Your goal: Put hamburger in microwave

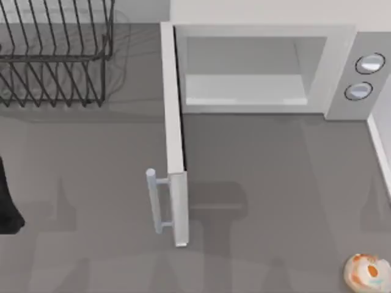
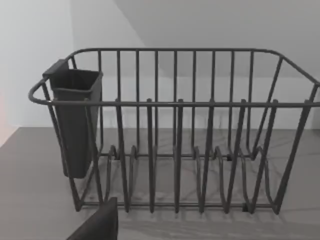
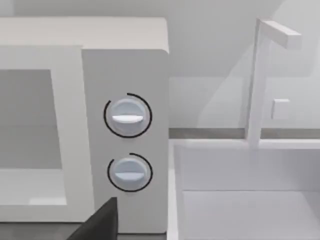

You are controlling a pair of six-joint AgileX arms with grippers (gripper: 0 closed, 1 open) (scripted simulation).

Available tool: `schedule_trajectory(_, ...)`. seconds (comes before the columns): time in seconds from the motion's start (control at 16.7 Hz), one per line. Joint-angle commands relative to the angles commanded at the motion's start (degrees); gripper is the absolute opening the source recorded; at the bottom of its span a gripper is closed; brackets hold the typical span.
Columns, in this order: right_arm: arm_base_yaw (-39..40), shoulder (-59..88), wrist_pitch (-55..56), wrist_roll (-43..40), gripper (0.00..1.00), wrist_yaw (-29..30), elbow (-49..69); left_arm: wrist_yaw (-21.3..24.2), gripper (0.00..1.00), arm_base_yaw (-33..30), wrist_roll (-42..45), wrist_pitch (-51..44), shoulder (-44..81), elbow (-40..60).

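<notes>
Left arm: a dark part shows at the 9 o'clock edge of the worktop (image 1: pixel 91 183); whether its jaws are open cannot be told.
Dish rack (image 1: pixel 55 55): dark wire, at 10 o'clock, with a dark cup (image 2: pixel 75 120) hung on one end.
Microwave (image 1: pixel 263 67): at 12 o'clock, cavity pale and bare.
Door (image 1: pixel 174 140): swung wide open toward 6 o'clock, bar handle (image 1: pixel 154 201) on its left face.
Knobs (image 1: pixel 365 76): two, at 2 o'clock.
Hamburger (image 1: pixel 365 270): on the worktop at 5 o'clock, well apart from the microwave.
Right arm: jaws' state cannot be told.
</notes>
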Motion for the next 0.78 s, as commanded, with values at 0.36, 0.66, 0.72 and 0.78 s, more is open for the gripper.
schedule_trajectory(0.36, 2.5, 6.2, -5.2, -4.9, 1.0, -0.1, 4.7, 0.0, 1.0, 0.0, 0.0, 0.0, 0.0, 0.0)
schedule_trajectory(0.66, 8.9, 26.8, -20.0, -18.1, 1.0, 0.0, 16.4, 0.0, 1.0, 0.0, 0.0, 0.0, 0.0, 0.0)
schedule_trajectory(0.72, 10.3, 32.0, -23.5, -21.1, 1.0, 0.0, 18.9, 0.0, 1.0, 0.0, 0.0, 0.0, 0.0, 0.0)
schedule_trajectory(0.78, 11.8, 37.3, -27.1, -24.2, 1.0, 0.1, 21.5, 0.0, 1.0, 0.0, 0.0, 0.0, 0.0, 0.0)
